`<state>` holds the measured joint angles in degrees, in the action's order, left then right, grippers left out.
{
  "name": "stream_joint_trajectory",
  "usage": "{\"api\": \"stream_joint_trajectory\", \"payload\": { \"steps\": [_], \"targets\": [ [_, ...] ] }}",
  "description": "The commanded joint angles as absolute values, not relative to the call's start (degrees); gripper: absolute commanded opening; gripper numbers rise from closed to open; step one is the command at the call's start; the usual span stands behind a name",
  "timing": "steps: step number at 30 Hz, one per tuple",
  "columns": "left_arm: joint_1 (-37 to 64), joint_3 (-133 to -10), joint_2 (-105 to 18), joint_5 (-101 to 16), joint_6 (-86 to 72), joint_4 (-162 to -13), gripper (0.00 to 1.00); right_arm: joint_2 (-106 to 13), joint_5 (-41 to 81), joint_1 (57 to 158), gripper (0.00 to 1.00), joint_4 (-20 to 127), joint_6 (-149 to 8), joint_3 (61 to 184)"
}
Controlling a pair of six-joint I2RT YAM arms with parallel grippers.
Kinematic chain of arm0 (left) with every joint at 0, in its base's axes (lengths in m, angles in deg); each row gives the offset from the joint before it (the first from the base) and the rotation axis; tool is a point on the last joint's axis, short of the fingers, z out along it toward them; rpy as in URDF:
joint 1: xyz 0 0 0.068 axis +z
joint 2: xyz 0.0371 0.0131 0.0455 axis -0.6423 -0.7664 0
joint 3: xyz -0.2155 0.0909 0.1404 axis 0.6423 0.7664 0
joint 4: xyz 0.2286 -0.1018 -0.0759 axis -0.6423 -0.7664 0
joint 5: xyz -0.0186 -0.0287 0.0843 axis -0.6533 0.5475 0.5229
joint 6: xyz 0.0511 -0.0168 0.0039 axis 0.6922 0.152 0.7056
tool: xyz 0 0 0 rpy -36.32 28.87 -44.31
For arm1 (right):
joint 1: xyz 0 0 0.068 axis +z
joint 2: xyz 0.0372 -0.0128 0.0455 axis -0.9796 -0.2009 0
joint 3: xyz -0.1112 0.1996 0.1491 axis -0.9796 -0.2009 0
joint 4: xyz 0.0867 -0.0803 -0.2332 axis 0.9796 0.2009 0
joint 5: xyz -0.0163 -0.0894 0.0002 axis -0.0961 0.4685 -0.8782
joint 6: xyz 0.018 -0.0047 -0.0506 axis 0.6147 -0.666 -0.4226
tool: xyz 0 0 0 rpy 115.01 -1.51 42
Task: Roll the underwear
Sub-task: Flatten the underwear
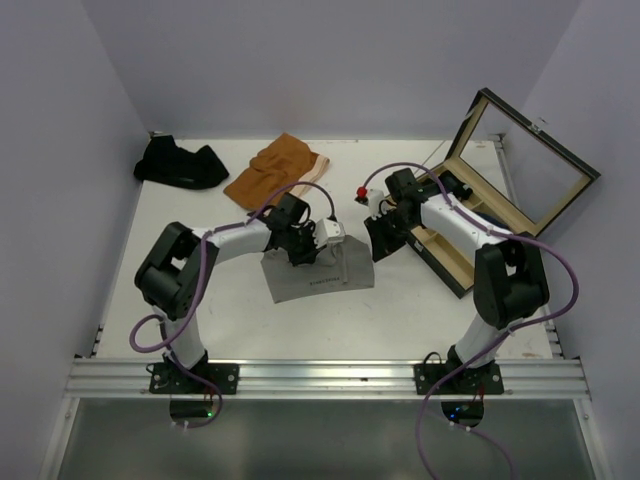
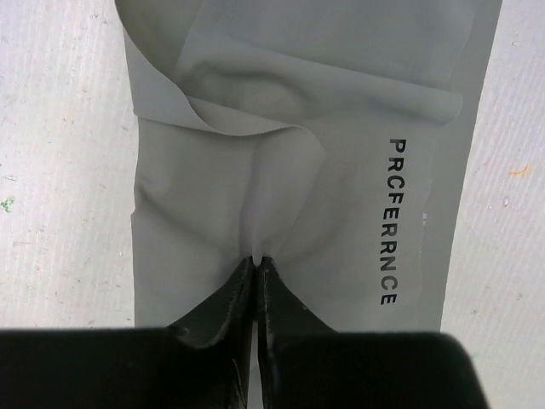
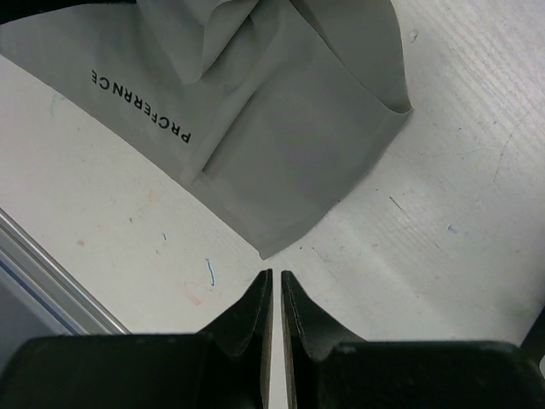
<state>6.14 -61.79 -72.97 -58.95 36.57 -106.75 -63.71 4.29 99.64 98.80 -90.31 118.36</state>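
Note:
The light grey underwear (image 1: 322, 280) lies folded on the white table in front of both arms, with black lettering along its waistband (image 2: 389, 221). My left gripper (image 1: 300, 257) grips its far part. In the left wrist view the left gripper (image 2: 257, 260) is shut, with the grey cloth (image 2: 281, 170) puckered into its tips. My right gripper (image 1: 378, 246) hovers by the cloth's right side. In its wrist view the right gripper (image 3: 276, 274) is shut with nothing in it, just off a folded corner of the grey underwear (image 3: 289, 145).
Rust-orange underwear (image 1: 275, 170) and a dark one (image 1: 180, 165) lie at the back left. A wooden box (image 1: 470, 230) with its glass lid raised stands at the right, close behind the right arm. A small red thing (image 1: 361, 192) sits near the right wrist.

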Motion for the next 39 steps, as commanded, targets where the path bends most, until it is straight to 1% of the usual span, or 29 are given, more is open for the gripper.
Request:
{"api": "stream_joint_trajectory", "payload": {
  "steps": [1, 6, 9, 12, 14, 15, 16, 18, 20, 23, 24, 25, 27, 30, 34, 39],
  "targets": [
    [5.9, -64.7, -71.0, -60.1, 36.1, -106.4, 0.06, -63.6, 2.2, 99.4, 0.13, 99.8, -90.8, 120.4],
    [6.8, -67.8, -68.9, -62.7, 32.5, -107.0, 0.05, -63.6, 1.1, 99.4, 0.13, 100.3, -92.0, 119.9],
    [8.7, -72.3, -72.3, -62.4, 31.1, -107.6, 0.05, -63.7, -0.1, 99.4, 0.13, 100.5, -92.6, 119.7],
    [11.3, -77.3, -78.7, -60.9, 26.3, -105.6, 0.05, -63.8, -0.6, 99.4, 0.13, 100.8, -93.2, 119.2],
    [14.4, -80.1, -81.4, -60.1, 23.9, -103.5, 0.15, -63.8, -0.6, 99.4, 0.13, 100.7, -93.4, 119.0],
    [15.3, -83.3, -84.0, -58.6, 22.1, -103.8, 0.31, -63.8, -0.6, 99.4, 0.13, 100.5, -93.4, 118.8],
    [16.2, -84.9, -85.0, -58.1, 21.6, -104.4, 0.37, -64.0, -0.4, 99.4, 0.13, 100.4, -93.3, 118.7],
    [18.7, -87.2, -86.2, -58.8, 21.0, -105.4, 0.45, -64.2, -0.1, 99.4, 0.13, 99.8, -93.1, 118.4],
    [20.1, -87.9, -85.1, -60.1, 21.8, -107.1, 0.47, -64.4, 0.8, 99.3, 0.13, 99.2, -92.0, 118.1],
    [20.5, -82.5, -78.6, -62.0, 25.5, -108.9, 0.47, -64.7, 2.7, 99.4, 0.13, 97.8, -90.5, 117.8],
    [20.5, -80.5, -74.1, -62.9, 29.0, -109.9, 0.47, -64.5, 3.0, 99.4, 0.13, 97.7, -90.4, 117.6],
    [20.5, -75.7, -71.9, -64.0, 31.0, -112.8, 0.47, -64.1, 3.4, 99.5, 0.13, 97.6, -90.3, 117.0],
    [20.5, -71.2, -66.1, -66.3, 37.3, -118.9, 0.46, -63.3, 6.4, 100.5, 0.13, 97.3, -90.5, 114.9],
    [20.4, -62.4, -59.7, -67.5, 42.9, -123.3, 0.45, -63.8, 10.2, 102.8, 0.13, 98.3, -90.1, 113.3],
    [18.1, -53.6, -54.3, -65.7, 43.2, -121.6, 0.45, -63.5, 11.1, 104.2, 0.13, 96.3, -86.3, 111.2],
    [14.3, -47.1, -53.5, -61.7, 40.8, -115.4, 0.41, -65.1, 13.3, 104.9, 0.13, 94.2, -85.3, 110.4]
  ]
}}
